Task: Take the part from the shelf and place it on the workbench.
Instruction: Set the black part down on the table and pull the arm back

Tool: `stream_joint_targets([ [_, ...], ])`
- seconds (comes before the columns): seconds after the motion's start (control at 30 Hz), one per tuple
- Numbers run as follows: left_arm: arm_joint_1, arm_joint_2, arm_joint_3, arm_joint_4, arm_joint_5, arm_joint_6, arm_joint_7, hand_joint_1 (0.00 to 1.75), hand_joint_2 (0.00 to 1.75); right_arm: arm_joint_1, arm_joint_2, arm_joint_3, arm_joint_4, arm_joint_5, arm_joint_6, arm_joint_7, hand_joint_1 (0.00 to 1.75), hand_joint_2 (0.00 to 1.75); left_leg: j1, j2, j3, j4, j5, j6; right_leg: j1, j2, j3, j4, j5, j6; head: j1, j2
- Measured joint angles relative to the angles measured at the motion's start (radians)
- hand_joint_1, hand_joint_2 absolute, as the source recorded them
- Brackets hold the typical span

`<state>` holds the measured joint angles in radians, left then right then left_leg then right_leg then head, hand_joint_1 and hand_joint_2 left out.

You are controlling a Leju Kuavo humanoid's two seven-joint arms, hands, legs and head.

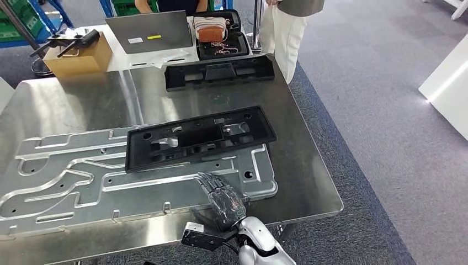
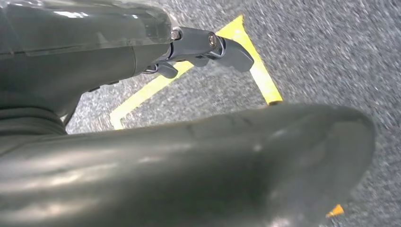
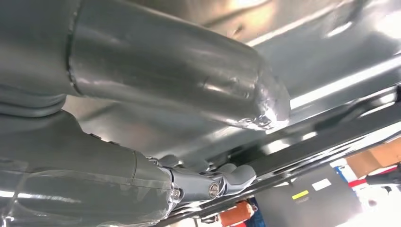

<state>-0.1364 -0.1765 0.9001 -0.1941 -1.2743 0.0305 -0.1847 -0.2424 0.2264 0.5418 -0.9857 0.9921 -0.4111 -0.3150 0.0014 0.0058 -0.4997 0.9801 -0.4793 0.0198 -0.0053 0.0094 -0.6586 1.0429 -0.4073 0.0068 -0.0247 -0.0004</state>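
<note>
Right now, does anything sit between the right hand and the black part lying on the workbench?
Nothing visible does. The right hand rests over the silver plate, just short of the black part, which lies partly on that plate.

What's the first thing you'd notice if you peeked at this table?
Probably the long black plastic part lying across a big silver metal plate full of grooves, in the middle of the shiny workbench. Just in front of it, the right robot hand rests over the plate's near edge, holding nothing. A second black part lies farther back.
</note>
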Motion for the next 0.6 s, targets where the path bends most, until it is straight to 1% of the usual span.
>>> stream_joint_targets([
  [0.03, 0.000, 0.000, 0.000, 0.000, 0.000, 0.000, 0.000, 0.00, 0.00, 0.001, -0.002, 0.000, 0.000, 0.000, 0.000, 0.001, 0.00, 0.00, 0.002, 0.003, -0.010, -0.008, 0.016, 0.006, 0.001, -0.001, -0.012, 0.032, -0.039, 0.003, 0.000, 0.000],
  [0.07, -0.001, 0.000, 0.000, 0.000, 0.000, 0.000, -0.001, 0.00, 0.00, 0.003, -0.004, 0.000, 0.000, 0.000, 0.000, 0.001, 0.00, 0.00, 0.002, 0.006, -0.023, -0.009, 0.030, 0.010, -0.001, -0.002, -0.028, 0.084, -0.092, 0.005, 0.000, 0.000],
  [0.1, -0.001, 0.000, 0.000, 0.000, 0.000, -0.001, -0.001, 0.00, 0.00, 0.004, -0.005, 0.000, 0.000, 0.000, 0.000, 0.001, 0.00, 0.00, 0.001, 0.007, -0.040, -0.009, 0.042, 0.013, -0.001, -0.003, -0.045, 0.148, -0.142, 0.008, 0.000, 0.000],
  [0.13, -0.001, 0.000, 0.000, 0.000, 0.000, -0.002, -0.001, 0.00, 0.00, 0.006, -0.007, 0.000, 0.001, 0.000, 0.000, 0.001, 0.00, 0.00, 0.000, 0.008, -0.057, -0.008, 0.054, 0.013, -0.002, -0.003, -0.056, 0.209, -0.174, 0.010, 0.000, 0.000],
  [0.17, 0.000, 0.000, 0.000, 0.000, 0.000, -0.003, -0.001, 0.00, 0.00, 0.008, -0.008, 0.000, 0.002, 0.000, 0.001, 0.002, 0.00, 0.00, -0.001, 0.010, -0.074, -0.005, 0.065, 0.013, -0.002, -0.003, -0.056, 0.250, -0.180, 0.012, 0.000, 0.000],
  [0.2, 0.000, 0.000, 0.000, 0.000, 0.000, -0.004, -0.001, 0.00, 0.00, 0.009, -0.010, 0.000, 0.002, 0.000, 0.001, 0.002, 0.00, 0.00, -0.002, 0.011, -0.092, 0.000, 0.075, 0.012, -0.002, -0.004, -0.041, 0.259, -0.164, 0.013, 0.000, 0.000],
  [0.23, 0.000, 0.000, 0.000, 0.000, 0.000, -0.006, -0.001, 0.00, 0.00, 0.009, -0.011, 0.000, 0.002, 0.001, 0.001, 0.002, 0.00, 0.00, -0.002, 0.012, -0.110, 0.006, 0.084, 0.010, -0.002, -0.004, -0.007, 0.232, -0.136, 0.012, 0.000, 0.000],
  [0.27, 0.000, 0.000, 0.000, 0.000, 0.000, -0.008, -0.001, 0.00, 0.00, 0.008, -0.012, 0.000, 0.002, 0.002, 0.001, 0.002, 0.00, 0.00, -0.002, 0.012, -0.125, 0.013, 0.092, 0.008, -0.001, -0.005, 0.043, 0.174, -0.112, 0.008, 0.000, 0.000],
  [0.3, 0.000, 0.000, 0.000, 0.000, 0.000, -0.008, -0.001, 0.00, 0.00, 0.006, -0.012, 0.000, 0.002, 0.004, 0.001, 0.002, 0.00, 0.00, -0.004, 0.012, -0.139, 0.021, 0.098, 0.005, 0.001, -0.008, 0.101, 0.095, -0.108, 0.004, 0.000, 0.000],
  [0.33, 0.001, -0.001, 0.000, 0.000, 0.000, -0.009, -0.001, 0.00, 0.00, 0.004, -0.012, 0.000, 0.001, 0.005, 0.001, 0.003, 0.00, 0.00, -0.005, 0.011, -0.147, 0.027, 0.105, 0.001, 0.004, -0.010, 0.147, 0.029, -0.114, -0.002, 0.000, 0.000],
  [0.37, 0.001, -0.001, 0.000, 0.000, 0.000, -0.010, -0.001, 0.00, 0.00, 0.004, -0.012, 0.000, 0.000, 0.006, 0.001, 0.004, 0.00, 0.00, -0.005, 0.011, -0.151, 0.030, 0.111, -0.003, 0.006, -0.011, 0.177, -0.019, -0.126, -0.007, -0.001, 0.000],
  [0.4, 0.001, -0.001, 0.000, 0.000, 0.000, -0.010, -0.001, 0.00, 0.00, 0.004, -0.012, -0.001, -0.001, 0.007, 0.002, 0.005, 0.00, 0.00, -0.005, 0.011, -0.154, 0.030, 0.120, -0.009, 0.009, -0.012, 0.188, -0.043, -0.133, -0.012, -0.001, 0.000],
  [0.43, 0.002, -0.001, 0.000, 0.000, 0.001, -0.011, -0.001, 0.00, 0.00, 0.005, -0.013, -0.001, -0.001, 0.007, 0.002, 0.006, 0.00, 0.00, -0.004, 0.011, -0.154, 0.027, 0.130, -0.015, 0.009, -0.011, 0.184, -0.047, -0.126, -0.018, -0.001, 0.000],
  [0.47, 0.003, -0.001, 0.000, 0.000, 0.001, -0.011, -0.001, 0.00, 0.00, 0.006, -0.013, -0.001, -0.001, 0.007, 0.002, 0.007, 0.00, 0.00, -0.002, 0.009, -0.157, 0.027, 0.131, -0.021, 0.007, -0.012, 0.178, -0.052, -0.114, -0.024, -0.001, 0.000],
  [0.5, 0.004, 0.000, 0.000, 0.000, 0.001, -0.012, -0.001, 0.00, 0.00, 0.007, -0.013, -0.001, -0.001, 0.008, 0.003, 0.007, 0.00, 0.00, -0.001, 0.007, -0.164, 0.036, 0.114, -0.027, 0.005, -0.013, 0.169, -0.055, -0.101, -0.031, -0.001, 0.000],
  [0.53, 0.006, 0.000, 0.000, 0.000, 0.001, -0.012, -0.001, 0.00, 0.00, 0.007, -0.013, -0.001, -0.001, 0.008, 0.003, 0.007, 0.00, 0.00, 0.001, 0.004, -0.174, 0.062, 0.077, -0.034, 0.002, -0.014, 0.157, -0.059, -0.086, -0.037, -0.001, 0.000],
  [0.57, 0.007, 0.000, 0.000, 0.000, 0.001, -0.012, -0.001, 0.00, 0.00, 0.008, -0.012, -0.001, -0.001, 0.008, 0.003, 0.007, 0.00, 0.00, 0.005, 0.002, -0.188, 0.107, 0.024, -0.040, -0.001, -0.014, 0.143, -0.060, -0.073, -0.040, -0.001, 0.000],
  [0.6, 0.007, 0.000, 0.000, 0.000, 0.001, -0.012, -0.001, 0.00, 0.00, 0.009, -0.012, -0.001, -0.001, 0.009, 0.003, 0.007, 0.00, 0.00, 0.007, 0.001, -0.204, 0.169, -0.031, -0.046, -0.001, -0.013, 0.125, -0.059, -0.059, -0.042, -0.001, 0.000],
])
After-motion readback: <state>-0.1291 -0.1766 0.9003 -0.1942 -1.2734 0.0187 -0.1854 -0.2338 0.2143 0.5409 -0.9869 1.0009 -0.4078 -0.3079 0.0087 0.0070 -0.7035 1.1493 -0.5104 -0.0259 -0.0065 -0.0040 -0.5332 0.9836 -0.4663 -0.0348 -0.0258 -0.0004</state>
